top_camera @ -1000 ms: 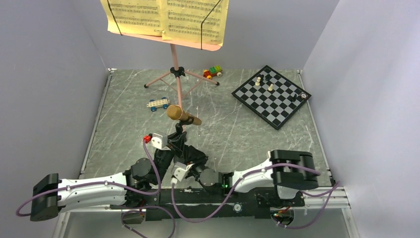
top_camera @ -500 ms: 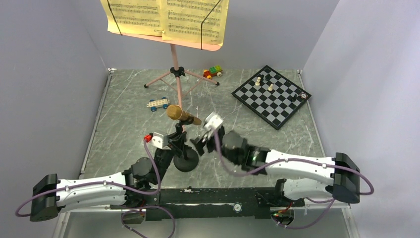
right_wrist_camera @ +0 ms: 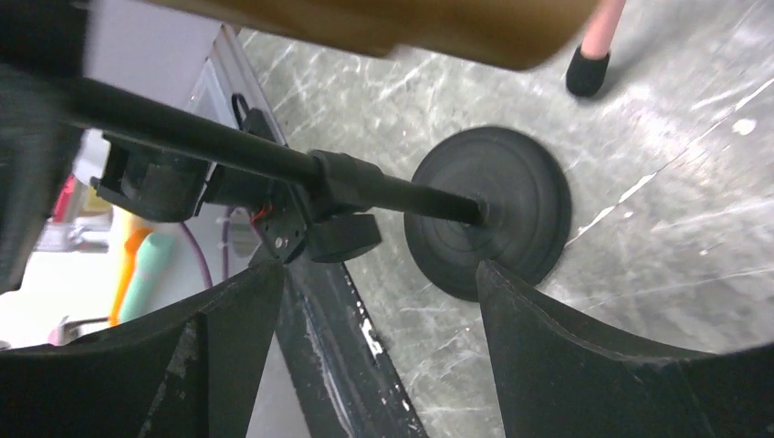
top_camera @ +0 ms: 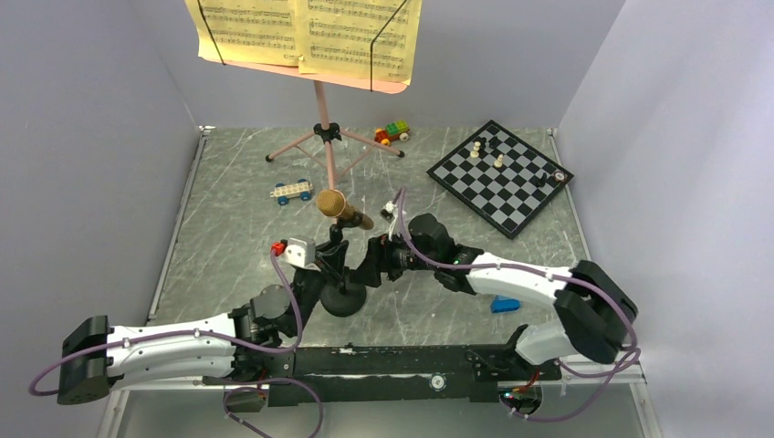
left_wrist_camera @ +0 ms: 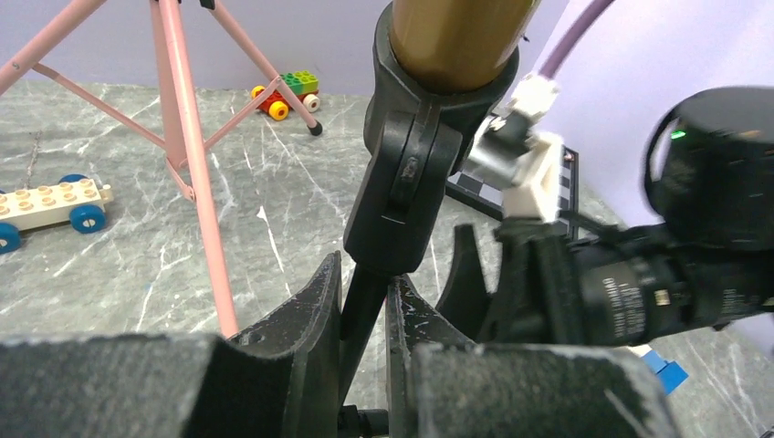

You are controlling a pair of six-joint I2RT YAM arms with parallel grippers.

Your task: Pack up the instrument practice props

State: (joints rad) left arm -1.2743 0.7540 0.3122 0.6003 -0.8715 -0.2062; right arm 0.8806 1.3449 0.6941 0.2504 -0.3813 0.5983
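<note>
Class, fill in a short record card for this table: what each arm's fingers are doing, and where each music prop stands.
Left fingers: shut on the thin pole of the black round-based mic stand
Right fingers: open, pointed at that stand's pole and base, gripping nothing
Gold-brown microphone: clipped atop the mic stand
Pink tripod music stand: upright at the back, yellow sheet-music pages on its desk
Other items: black-and-white chessboard, small toy brick cars
</note>
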